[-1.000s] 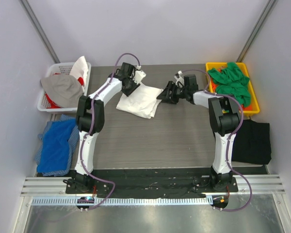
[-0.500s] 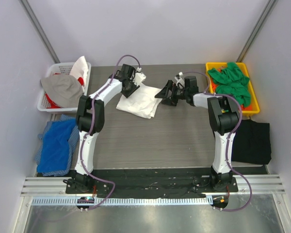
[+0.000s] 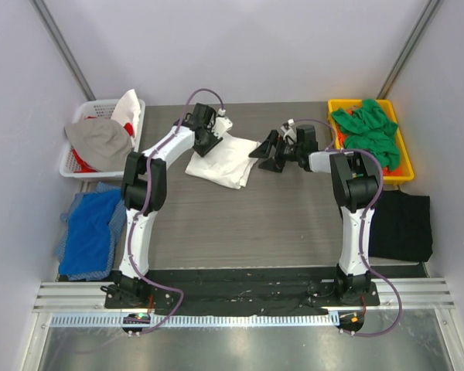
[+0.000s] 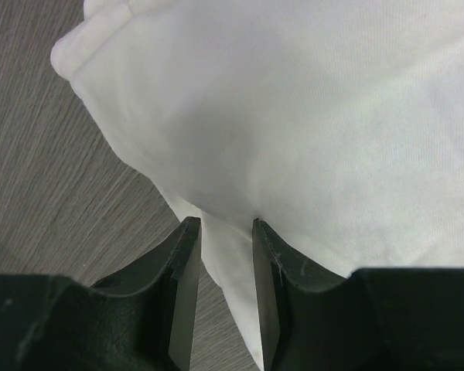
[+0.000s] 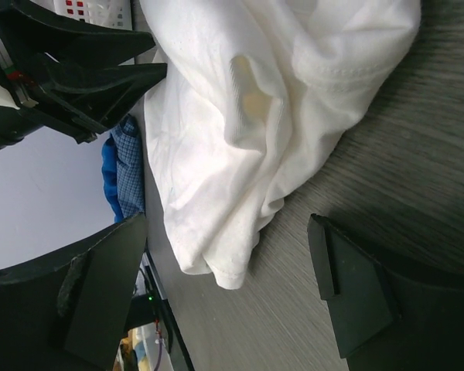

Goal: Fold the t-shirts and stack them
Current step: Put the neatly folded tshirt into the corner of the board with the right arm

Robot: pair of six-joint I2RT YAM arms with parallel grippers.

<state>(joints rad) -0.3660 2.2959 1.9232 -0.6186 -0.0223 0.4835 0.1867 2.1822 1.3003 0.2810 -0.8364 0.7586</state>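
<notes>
A folded white t-shirt [image 3: 223,158] lies on the grey table at the back centre. My left gripper [image 3: 209,142] is on its far left corner. In the left wrist view its fingers [image 4: 187,267] are close together with the white t-shirt [image 4: 294,116] lying loose beneath them. My right gripper [image 3: 264,152] stands open just right of the shirt, nothing between its jaws. The right wrist view shows the shirt's rumpled edge [image 5: 232,154] ahead of it. Bright green t-shirts [image 3: 367,131] are heaped in a yellow bin [image 3: 403,168]. A black t-shirt [image 3: 402,224] lies to the right of the table.
A white basket [image 3: 79,114] with grey and white cloth stands at the back left. Blue cloth [image 3: 93,228] lies off the table's left edge. The arm bases sit on the black strip [image 3: 240,290] at the near edge.
My right gripper has opened wide. The left gripper has hardly moved.
</notes>
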